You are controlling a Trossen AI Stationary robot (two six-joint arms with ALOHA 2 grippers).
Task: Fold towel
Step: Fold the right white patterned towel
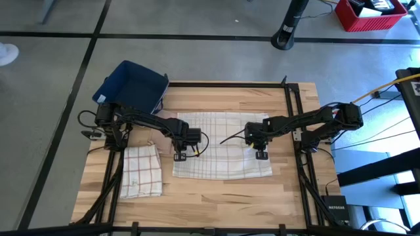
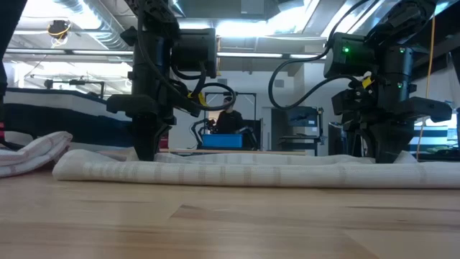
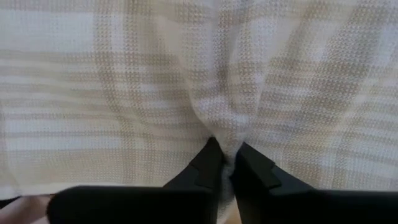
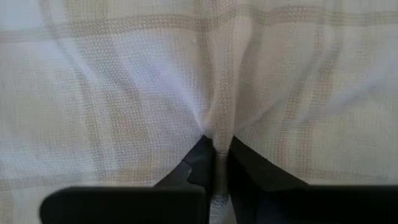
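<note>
A white towel (image 1: 222, 144) with beige checks lies spread flat on the wooden table (image 1: 223, 196). My left gripper (image 1: 179, 156) stands over the towel's left edge and points straight down, shut on a pinch of the cloth. My right gripper (image 1: 260, 155) stands the same way near the towel's right edge, also shut on cloth. In the low view the towel (image 2: 237, 173) lies as a low band on the table, with the left gripper (image 2: 147, 152) and the right gripper (image 2: 384, 155) coming down onto it at either end. My left gripper pinches a small raised ridge of the towel (image 3: 227, 134) between its two fingers (image 3: 208, 168), near the towel's left edge. The fingers come from above, pointing down. The cloth gathers into creases toward the fingers, and the rest lies on the table. My right gripper pinches a raised ridge of the towel (image 4: 217, 127) between its two fingers (image 4: 199, 162), near the towel's right edge. It comes from above, pointing down. Creases run into the pinch, and the rest of the towel lies flat on the table.
A second towel (image 1: 141, 170) with red checks lies folded at the table's near left, beside the spread one. A dark blue bin (image 1: 131, 85) sits at the far left corner. Bare wood shows along the near edge and at the far right.
</note>
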